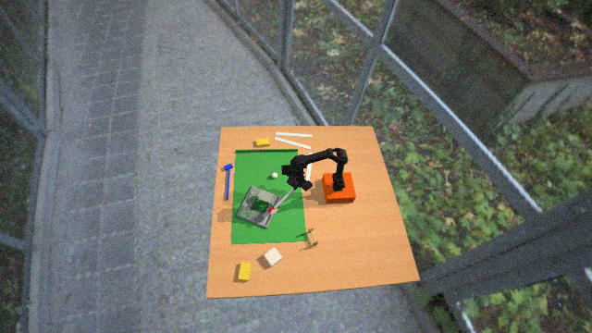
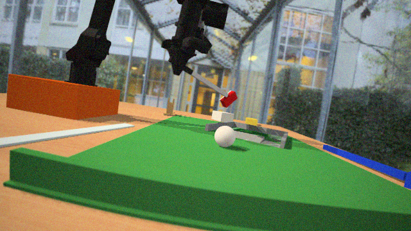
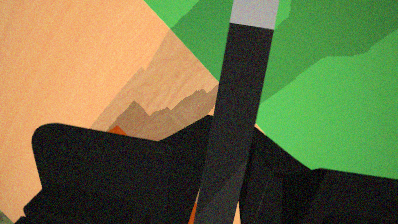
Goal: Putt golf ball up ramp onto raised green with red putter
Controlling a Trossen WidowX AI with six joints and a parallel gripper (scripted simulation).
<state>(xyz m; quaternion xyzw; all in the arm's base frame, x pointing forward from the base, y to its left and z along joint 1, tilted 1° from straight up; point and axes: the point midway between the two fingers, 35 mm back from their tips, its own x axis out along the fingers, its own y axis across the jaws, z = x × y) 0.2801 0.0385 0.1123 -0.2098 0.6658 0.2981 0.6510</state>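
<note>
The red putter (image 2: 228,98) hangs in the air, its head above the grey ramp (image 1: 259,205) on the green mat (image 1: 259,162), its dark grip clamped in my gripper (image 2: 180,68), while the golf ball (image 2: 225,136) rests on the mat apart from the ramp.
</note>
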